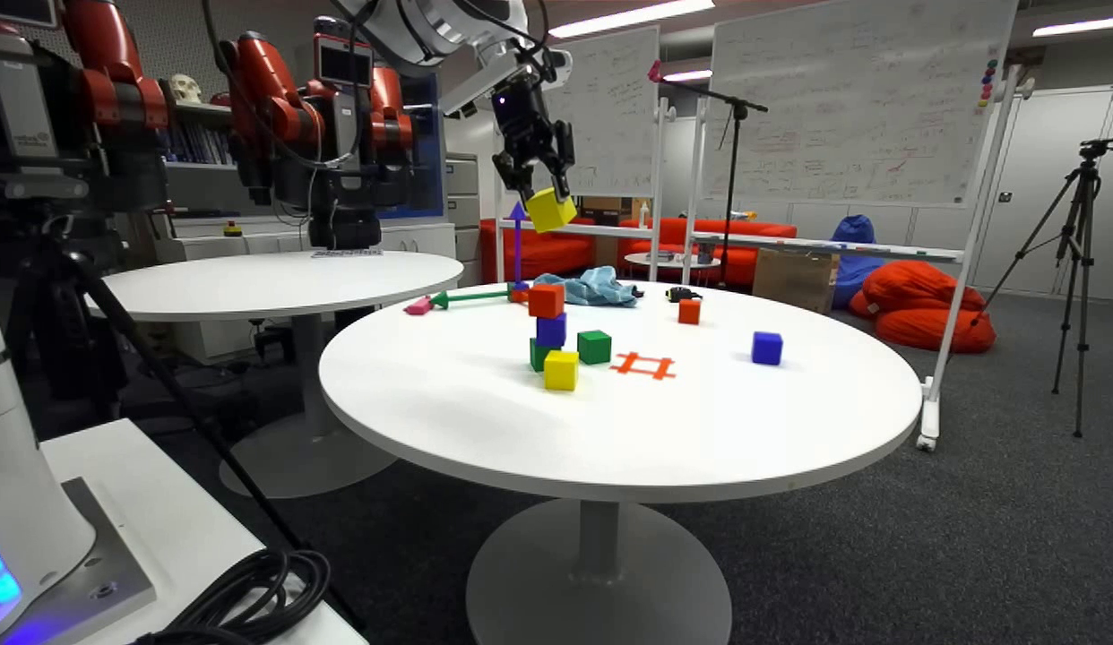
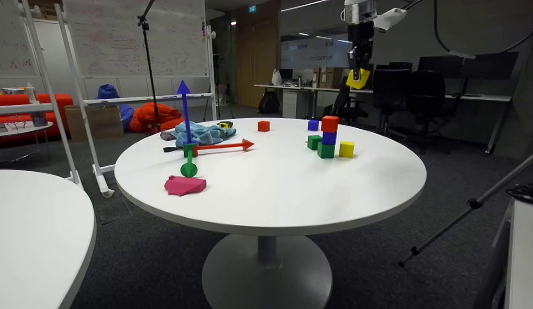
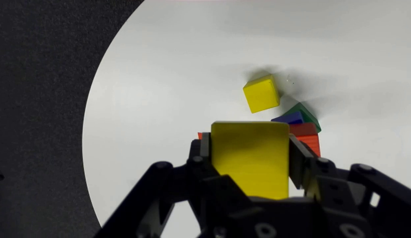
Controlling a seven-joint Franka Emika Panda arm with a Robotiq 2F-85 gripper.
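OK so the gripper (image 1: pixel 545 192) had a yellow cube (image 1: pixel 551 217) clamped between its jaws, squeezed on two opposite faces, and held it in the air above the round white table (image 1: pixel 745 430). It looked tilted in both exterior views, and nothing but the jaws seemed to touch it.

Progress-wise, I'd call the pickup done and the putting-down not done, since the cube wasn't resting on anything. A three-cube stack (image 2: pixel 328 140) was already standing upright below: green bottom cube (image 2: pixel 326 150), blue middle cube (image 2: pixel 329 137), red top cube (image 2: pixel 330 124). In an exterior view the yellow cube hung higher and to the right of it. In the wrist view it blocked part of the stack, so I couldn't tell exactly how the two lined up.

Not in the pile: in an exterior view, a second yellow cube (image 1: pixel 561 371) sat just beside it on the near side, small gap between. A loose green cube (image 1: pixel 594 347) was just to its right, a loose red cube (image 1: pixel 689 311) toward the far side, a loose blue cube (image 1: pixel 767 348) well off to the right. A light blue cloth (image 2: pixel 206 134), an arrow axis model (image 2: pixel 189 150) and a pink piece (image 2: pixel 185 185) were on the table too.
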